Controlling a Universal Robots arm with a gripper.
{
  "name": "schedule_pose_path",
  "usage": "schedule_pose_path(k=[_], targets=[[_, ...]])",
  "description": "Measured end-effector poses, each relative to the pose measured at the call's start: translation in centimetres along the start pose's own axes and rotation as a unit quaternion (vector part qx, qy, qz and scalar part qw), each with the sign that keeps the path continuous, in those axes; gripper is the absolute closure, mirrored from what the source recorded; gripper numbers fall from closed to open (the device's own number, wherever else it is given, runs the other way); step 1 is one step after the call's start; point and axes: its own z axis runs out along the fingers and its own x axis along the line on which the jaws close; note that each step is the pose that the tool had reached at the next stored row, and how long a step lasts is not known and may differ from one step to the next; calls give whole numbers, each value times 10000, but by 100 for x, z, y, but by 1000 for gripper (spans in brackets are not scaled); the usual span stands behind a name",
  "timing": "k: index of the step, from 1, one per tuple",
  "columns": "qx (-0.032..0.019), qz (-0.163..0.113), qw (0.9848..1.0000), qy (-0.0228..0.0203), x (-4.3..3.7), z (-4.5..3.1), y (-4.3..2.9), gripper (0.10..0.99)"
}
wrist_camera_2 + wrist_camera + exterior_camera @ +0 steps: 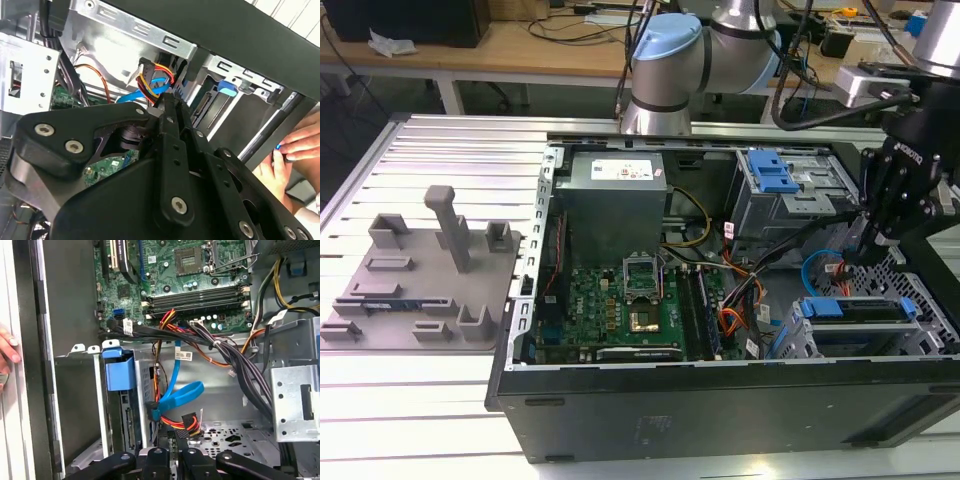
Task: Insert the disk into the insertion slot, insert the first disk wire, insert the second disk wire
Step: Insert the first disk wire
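Here, gripper beside wire connector, white cable tag

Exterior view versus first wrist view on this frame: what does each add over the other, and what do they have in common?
Exterior view adds: the grey fixture tray on its left, the power supply and the arm's blue-capped joint.
First wrist view adds: a person's hand at the case edge, and the red-and-yellow power wires just beyond the end effector.
Shared: the motherboard, the blue cable, and the disk in its blue carrier, sitting in the slot.
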Motion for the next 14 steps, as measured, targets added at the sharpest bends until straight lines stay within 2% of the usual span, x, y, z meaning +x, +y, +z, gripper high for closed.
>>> schedule_pose_path(k=[3,5,6,7,14], targets=[[-24,-5,9997,-253,69,6,-19,922],[-42,-8,9990,-442,94,10,-25,922],[-55,-10,9983,-576,123,15,-30,922],[-56,-10,9983,-586,132,18,-31,922],[-55,-10,9983,-585,133,17,-30,922]])
